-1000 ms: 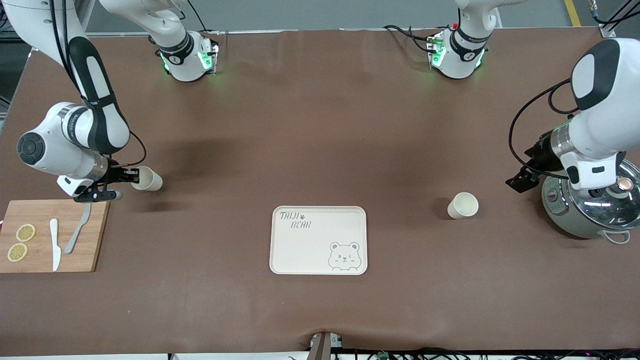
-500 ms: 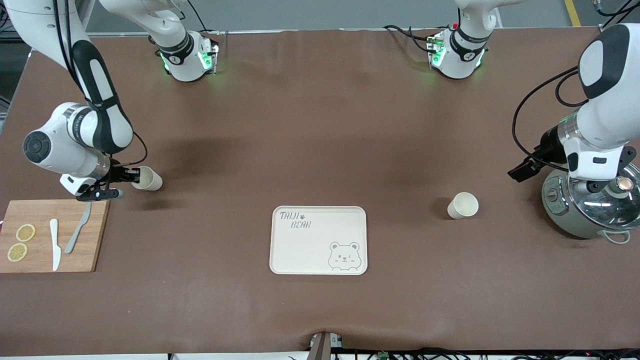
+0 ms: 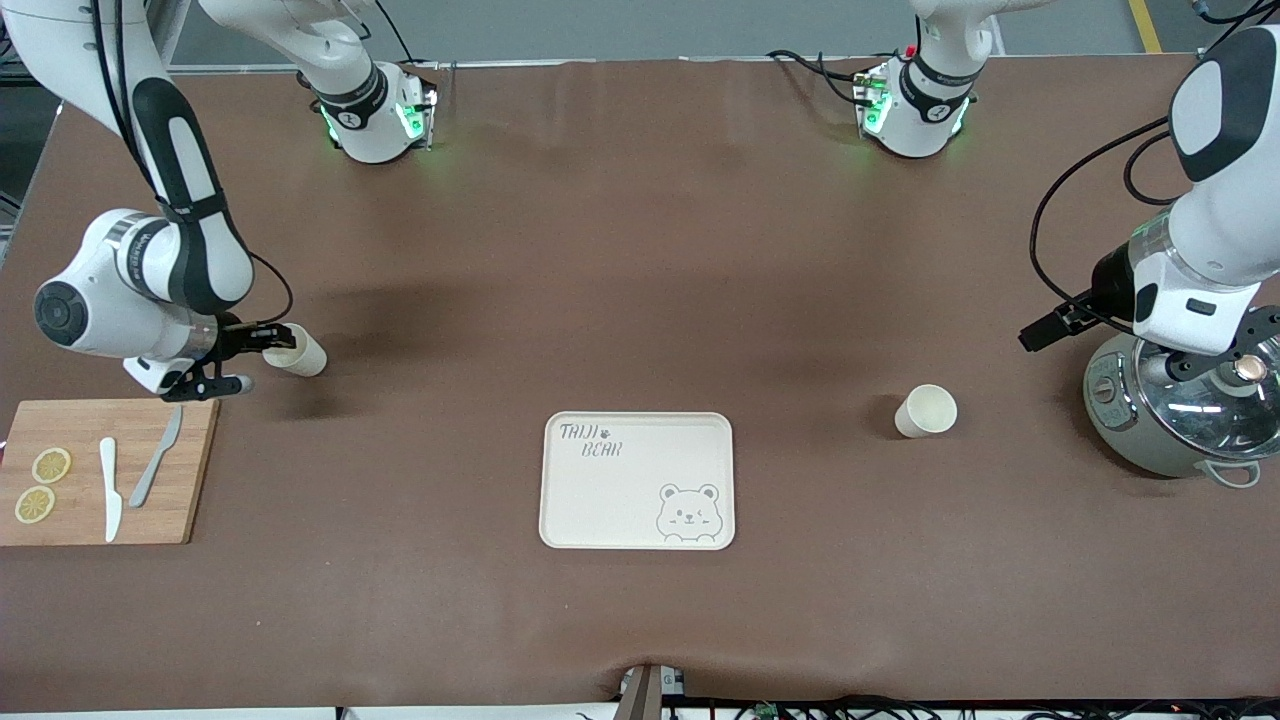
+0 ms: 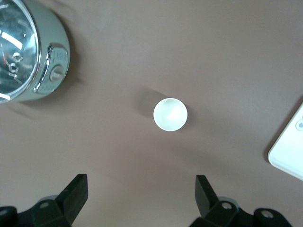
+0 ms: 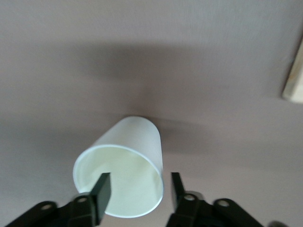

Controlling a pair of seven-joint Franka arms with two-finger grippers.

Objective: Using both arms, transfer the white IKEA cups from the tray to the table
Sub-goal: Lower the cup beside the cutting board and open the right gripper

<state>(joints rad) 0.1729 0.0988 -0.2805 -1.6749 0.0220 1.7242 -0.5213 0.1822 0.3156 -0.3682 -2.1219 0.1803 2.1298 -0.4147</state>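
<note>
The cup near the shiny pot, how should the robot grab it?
The cup stands upright, mouth open, alone. Probably best: the left gripper, now open, drops from above and pinches the rim, one finger inside, or straddles its round wall.

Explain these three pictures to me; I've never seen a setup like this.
Two white robot arms work at a brown table. The big picture looks down from across the table; the other two come from cameras on each arm's wrist. On the table lie a bear-printed tray, a cutting board with lemon slices and knives, and a metal cooker. The right gripper is letting go of the rim of one white cup, one finger inside it. The left gripper, open, hangs above the table beside the cooker, looking down on the other cup, which stands alone.
</note>
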